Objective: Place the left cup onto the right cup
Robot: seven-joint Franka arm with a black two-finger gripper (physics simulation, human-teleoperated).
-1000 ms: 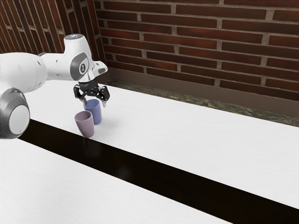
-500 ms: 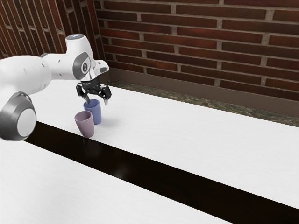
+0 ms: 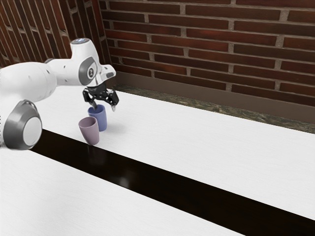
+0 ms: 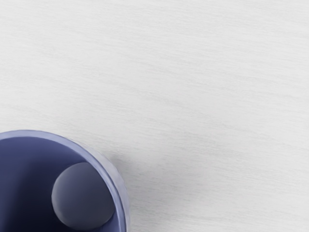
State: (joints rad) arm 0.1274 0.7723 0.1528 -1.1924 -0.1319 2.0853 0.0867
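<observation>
Now the black gripper [image 3: 102, 104] hangs just over the blue cup [image 3: 99, 119], at the end of the white Franka arm [image 3: 44, 78] that reaches in from the exterior view's left. Its two fingers stand wide apart and grip nothing. They straddle the cup's right-hand rim from above, and the finger [image 3: 91, 103] nearer the exterior view's left seems to sit right at the rim, though whether it touches is hard to tell from this angle.

The blue cup stands upright on the white table [image 3: 197, 137]. A mauve cup [image 3: 89, 130] stands upright just beside it, nearer the camera and slightly toward the exterior view's left. The two look almost in contact, the mauve one overlapping the blue one's lower side. The mauve cup sits close to the edge of a glossy black strip [image 3: 172, 187] that runs diagonally across the tabletop.

From the wrist camera, the blue cup [image 4: 24, 164] is seen from straight above, its round grey floor [image 4: 82, 195] visible inside, with bare pale tabletop [image 4: 203, 96] around it. A red brick wall [image 3: 221, 44] backs the scene.
</observation>
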